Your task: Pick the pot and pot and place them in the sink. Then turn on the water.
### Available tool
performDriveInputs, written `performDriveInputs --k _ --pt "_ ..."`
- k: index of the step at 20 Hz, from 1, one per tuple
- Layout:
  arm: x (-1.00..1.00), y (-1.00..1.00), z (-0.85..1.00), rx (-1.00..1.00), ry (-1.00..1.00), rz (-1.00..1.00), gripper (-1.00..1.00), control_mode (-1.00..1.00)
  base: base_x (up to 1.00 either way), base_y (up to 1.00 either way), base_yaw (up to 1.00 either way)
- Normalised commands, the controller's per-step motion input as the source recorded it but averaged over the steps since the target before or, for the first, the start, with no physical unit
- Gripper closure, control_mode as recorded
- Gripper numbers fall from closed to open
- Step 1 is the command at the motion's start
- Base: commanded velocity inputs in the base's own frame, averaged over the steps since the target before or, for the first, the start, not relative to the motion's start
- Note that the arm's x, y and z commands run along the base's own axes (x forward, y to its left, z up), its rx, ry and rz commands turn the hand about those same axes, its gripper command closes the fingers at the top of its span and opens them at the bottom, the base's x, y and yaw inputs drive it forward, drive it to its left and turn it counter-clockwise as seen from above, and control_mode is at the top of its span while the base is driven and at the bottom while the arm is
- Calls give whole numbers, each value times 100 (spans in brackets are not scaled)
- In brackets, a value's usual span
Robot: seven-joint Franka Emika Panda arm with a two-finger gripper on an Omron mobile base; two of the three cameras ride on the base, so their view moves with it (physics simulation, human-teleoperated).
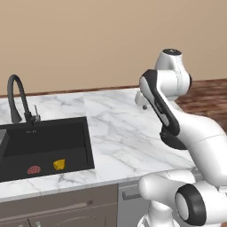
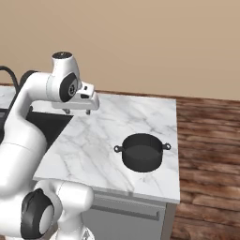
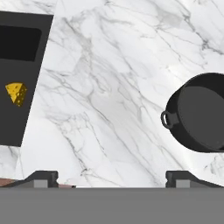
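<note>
The job has barely begun. The dark pot (image 2: 142, 152) sits on the white marble desk (image 2: 93, 145), near the front right corner, and it is not in the sink yet. In the hand view the pot is at about 3 o'clock, and the sink (image 3: 19, 78) is at about 9 o'clock, so the two are well apart with bare marble between them. The jaws (image 2: 75, 111) hang above the desk, at about 10 o'clock from the pot in the right base view. They are spread wide apart and hold nothing. The two dark tips (image 3: 41, 177) stand far from each other at the bottom of the hand view. In the sink there is a yellow wedge that looks like cheese (image 1: 59, 164) and a small red round thing (image 1: 33, 169) beside it. The black tap (image 1: 17, 99) curves up at the back of the sink, and no water is coming out of it. I think the arm has to go over to the pot, grab it, carry it to the sink, and then turn on the water. I see just one pot here, so I cannot tell where the other one is.
</note>
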Motion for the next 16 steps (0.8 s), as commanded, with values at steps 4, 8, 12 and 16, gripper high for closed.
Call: performDriveInputs --k 4,8,12,16 --pt "-38 -69 0 0 0 0 -100 -100 0 0 0" --pt "-35 -82 0 0 1 0 -100 -100 0 0 0" --pt "-17 -68 0 0 7 0 -100 -100 0 0 0" --pt "0 -46 -11 0 12 0 -100 -100 0 0 0"
